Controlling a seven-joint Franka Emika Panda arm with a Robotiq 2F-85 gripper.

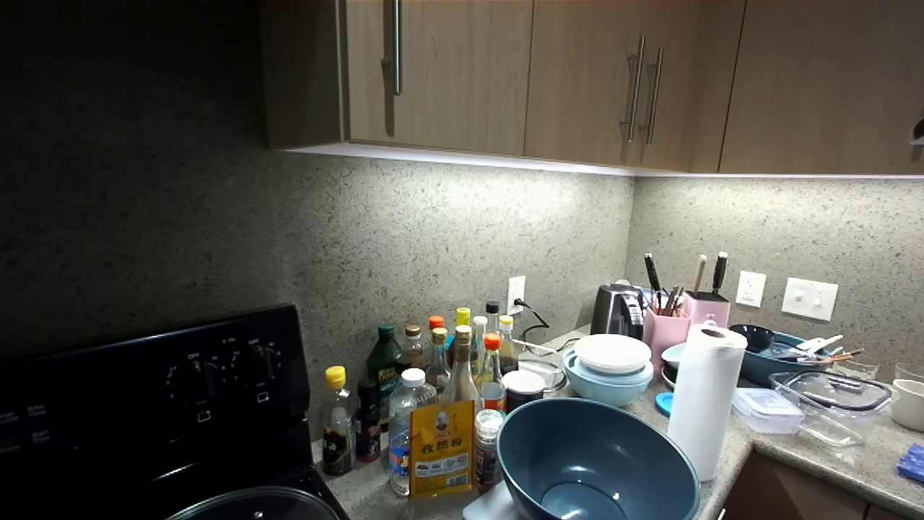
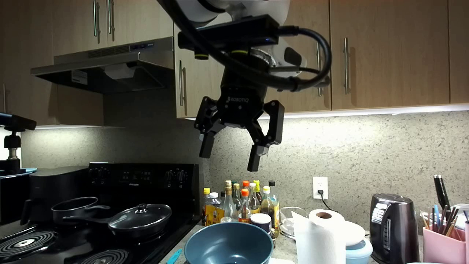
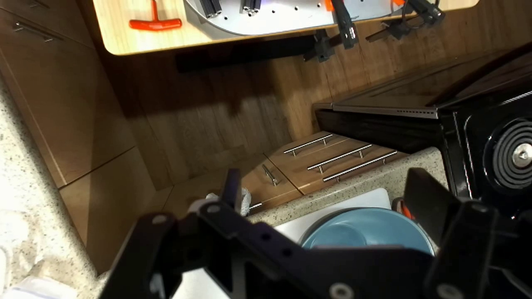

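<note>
Your gripper [image 2: 229,162] stands jaws apart, no grasp made. The blue bowl [image 2: 229,242] sits near the front corner of the counter [image 3: 397,174] by the stove [image 3: 482,112], apparently empty, its base partly cropped.

There's the blue bowl [image 2: 229,242], deep and round, sitting upright, mouth facing up, light glinting off its smooth inside, base down on a white board [image 3: 370,199] across the speckled countertop [image 3: 419,166]!
</note>
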